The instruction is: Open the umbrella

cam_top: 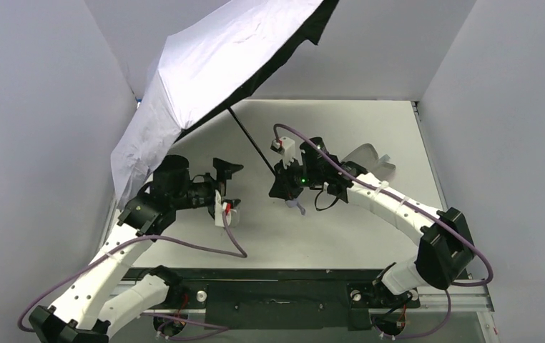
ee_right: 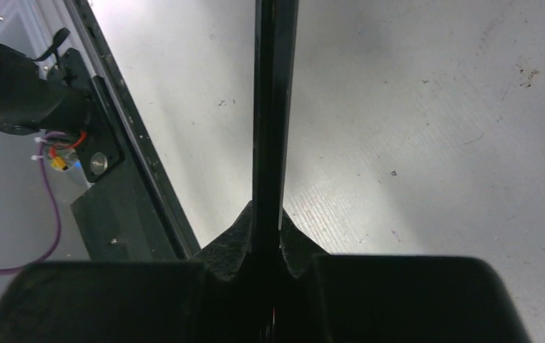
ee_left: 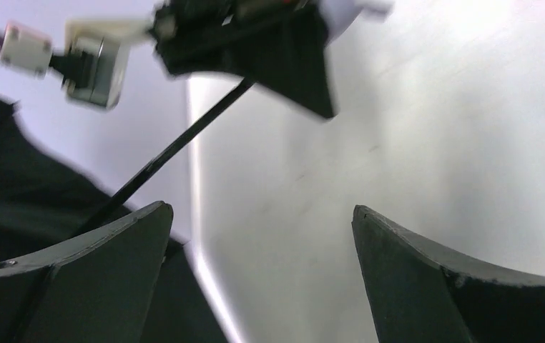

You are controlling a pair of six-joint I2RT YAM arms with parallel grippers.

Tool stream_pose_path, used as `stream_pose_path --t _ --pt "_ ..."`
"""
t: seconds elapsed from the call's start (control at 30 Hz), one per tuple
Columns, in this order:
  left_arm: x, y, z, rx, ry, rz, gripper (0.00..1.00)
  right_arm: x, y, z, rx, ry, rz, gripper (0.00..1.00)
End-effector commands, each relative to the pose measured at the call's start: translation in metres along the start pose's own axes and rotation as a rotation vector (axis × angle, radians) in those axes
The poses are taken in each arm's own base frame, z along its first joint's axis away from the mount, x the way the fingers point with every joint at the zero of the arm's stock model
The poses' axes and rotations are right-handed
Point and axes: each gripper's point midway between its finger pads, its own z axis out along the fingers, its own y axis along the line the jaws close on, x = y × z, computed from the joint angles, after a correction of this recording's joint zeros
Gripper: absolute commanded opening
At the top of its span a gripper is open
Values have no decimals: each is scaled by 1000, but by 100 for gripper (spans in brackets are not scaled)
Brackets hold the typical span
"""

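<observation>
My right tool (cam_top: pixel 282 176) squeezed the thin stick (cam_top: pixel 250 141) of the umbrella (cam_top: pixel 212 64), spread wide above the worktop's (cam_top: pixel 370 128) left side, and my left tool (cam_top: pixel 228 187) gaped empty, so I thought only a gentle set-down was left.

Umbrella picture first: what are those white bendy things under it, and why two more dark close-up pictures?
Those are a robot's left arm and right arm, bolted to a table; each ends in a two-finger gripper. The big picture looks down from above. The umbrella is open and tilted, pale on top, black beneath. The right gripper is shut on its thin black shaft. The left gripper is open and holds nothing. The other pictures come from cameras on each wrist: one shows the left arm's open fingers, the other looks along the pinched shaft. A pale sleeve lies on the table behind the right arm.
</observation>
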Motion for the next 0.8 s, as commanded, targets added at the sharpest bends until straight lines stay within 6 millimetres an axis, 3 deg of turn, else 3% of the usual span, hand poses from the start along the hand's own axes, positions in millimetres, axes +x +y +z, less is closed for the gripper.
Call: stream_pose_path --t 0.0,0.03,0.13,0.2,0.4,0.5,0.53,0.57,0.6,0.63,0.77 --pt "-58 -60 -11 212 -159 -309 97 -37 -4 10 9 -191 -161 0" --pt "-70 -74 -13 268 -178 -346 97 -34 -7 13 14 -201 -162 0" --pt "-92 -91 -15 330 -198 -457 97 -31 -16 20 43 -231 -154 0" --pt "-93 -99 -12 366 -175 -516 97 -27 -22 25 56 -241 -146 0" --pt "-63 -134 8 489 33 -608 99 -11 -37 41 89 -229 -143 0" --pt "-60 -147 14 518 41 -577 97 4 -46 46 108 -208 -152 0" --pt "-68 -148 19 514 9 -532 97 12 -48 48 112 -194 -154 0" --pt "-63 -155 20 506 34 -503 97 14 -49 49 115 -196 -156 0" --pt "-74 -161 24 523 4 -433 97 21 -51 50 119 -186 -151 0" --pt "-69 -170 27 530 37 -395 97 20 -52 50 122 -195 -153 0" --pt "-80 -189 35 596 16 -324 97 35 -54 52 117 -176 -159 8"
